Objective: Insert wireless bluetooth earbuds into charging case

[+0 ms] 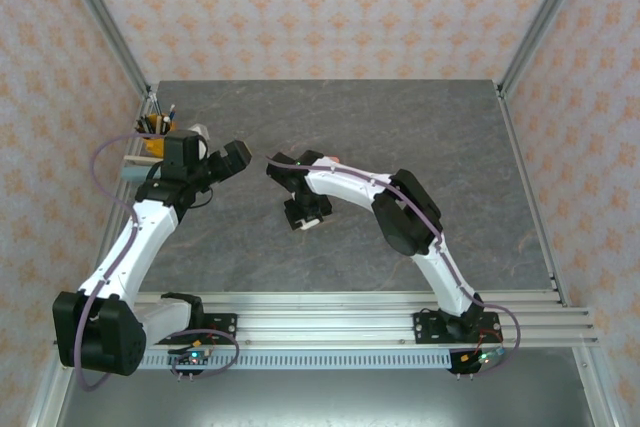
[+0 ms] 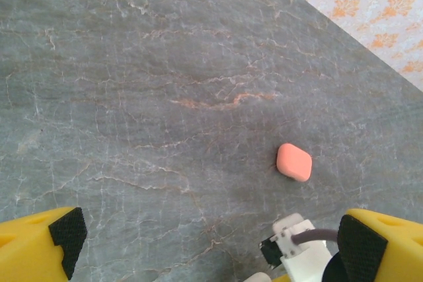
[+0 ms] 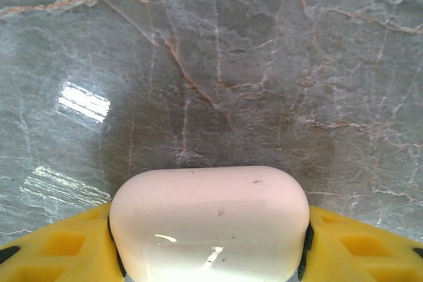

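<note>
**Right gripper is holding the white case end to end, left gripper is standing open**

Starting at the right gripper (image 3: 210, 246), I am seeing its yellow fingers (image 3: 63, 246) pressing on the two short ends of the white charging case (image 3: 209, 216). It is gripping the case with the long axis running straight across the jaws, finger to finger. The case is looking closed, with its smooth broad face pointing back at the wrist. I am not able to tell which long edge is carrying the hinge, nor whether the case is resting on the grey table (image 2: 132, 84) or hanging just above it.

Moving outward, the coral-pink case (image 2: 294, 162) is lying flat and closed on the table, and I am taking it as my marker. The white case is sitting near it, on the side toward the arm bases and a little toward the left arm. The pink case is only slightly longer than it is wide, and its long axis is slanting across the left gripper's line of approach rather than lining up with it.

The left gripper (image 2: 208, 246) is hanging with its jaws spread fully wide and nothing between them. It is facing the pink case, which is lying ahead of it and off toward the finger on the right of the wrist view. The right arm is the nearer one to the pink case, but it is busy. To my eye the free left gripper is the one that is going to have to lift a lid before any earbuds can go in
</note>
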